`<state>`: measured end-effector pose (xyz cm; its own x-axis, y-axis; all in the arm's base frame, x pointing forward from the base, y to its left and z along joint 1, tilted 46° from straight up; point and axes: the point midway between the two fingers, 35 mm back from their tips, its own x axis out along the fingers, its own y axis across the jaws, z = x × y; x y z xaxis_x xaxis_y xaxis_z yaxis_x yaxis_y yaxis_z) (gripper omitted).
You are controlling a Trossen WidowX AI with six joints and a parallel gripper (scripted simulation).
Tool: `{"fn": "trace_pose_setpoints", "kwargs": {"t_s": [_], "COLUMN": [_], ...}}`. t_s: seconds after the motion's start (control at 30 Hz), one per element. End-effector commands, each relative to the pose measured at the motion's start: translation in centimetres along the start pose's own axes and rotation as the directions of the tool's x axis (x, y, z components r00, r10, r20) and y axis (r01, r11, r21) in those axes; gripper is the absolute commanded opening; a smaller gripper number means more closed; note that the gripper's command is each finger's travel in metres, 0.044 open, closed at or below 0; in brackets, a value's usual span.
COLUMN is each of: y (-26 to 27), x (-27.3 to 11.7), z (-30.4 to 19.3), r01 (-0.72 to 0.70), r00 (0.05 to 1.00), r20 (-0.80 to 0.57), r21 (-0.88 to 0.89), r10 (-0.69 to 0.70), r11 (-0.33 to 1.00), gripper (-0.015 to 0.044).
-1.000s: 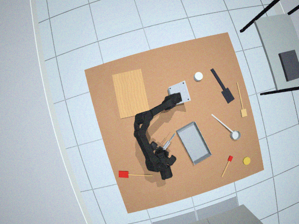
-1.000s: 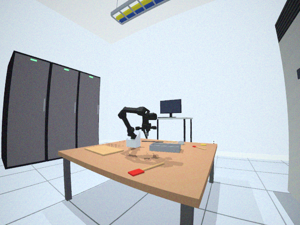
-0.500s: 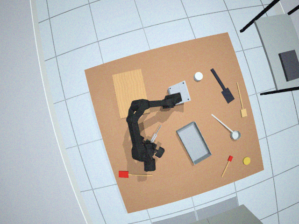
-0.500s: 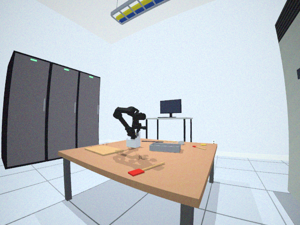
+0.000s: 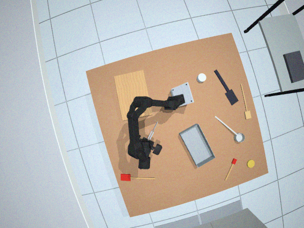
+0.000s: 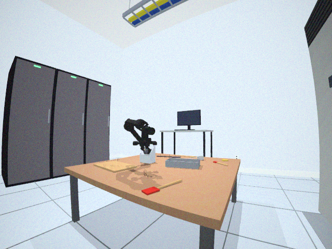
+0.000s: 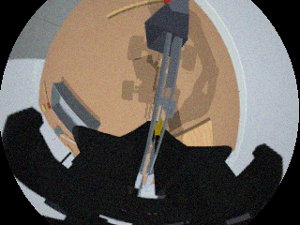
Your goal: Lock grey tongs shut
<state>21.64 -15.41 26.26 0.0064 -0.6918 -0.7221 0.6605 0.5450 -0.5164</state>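
My gripper (image 5: 148,141) (image 6: 145,146) (image 7: 152,124) is shut on the grey tongs (image 5: 151,134) (image 7: 164,89), held above the table on the near side of the wooden board. In the wrist view the tongs' two arms run close together from a dark grey block at the top to the thin ends at the bottom. A small yellow piece shows between them. The top view shows the thin ends pointing towards the arm's base. The lock inside the hinge is hidden. The wooden board (image 5: 129,85) (image 6: 113,166) (image 7: 202,133) lies flat on the table with nothing on it.
The roasting tin (image 5: 208,142) (image 6: 182,164) stands right of the gripper, with no tongs on it. A red-headed tool (image 5: 125,177) (image 6: 151,190) lies near the table's front edge. The arm's base stands on a pale block (image 5: 189,94) (image 6: 147,158). A white cylinder (image 5: 201,77) and several utensils stand or lie farther right.
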Motion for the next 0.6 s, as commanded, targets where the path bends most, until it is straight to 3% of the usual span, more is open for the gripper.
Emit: {"fn": "trace_pose_setpoints", "kwargs": {"t_s": [0.0, 0.57], "y": [-0.9, -5.2], "x": [0.6, 3.7], "z": [-0.4, -2.7], "r01": [-0.015, -0.098], "r00": [0.999, 0.978], "r20": [-0.036, -0.193], "r21": [-0.018, -0.066], "r10": [0.014, 0.083], "r11": [1.000, 0.993], "gripper": [-0.0150, -0.0150]}}
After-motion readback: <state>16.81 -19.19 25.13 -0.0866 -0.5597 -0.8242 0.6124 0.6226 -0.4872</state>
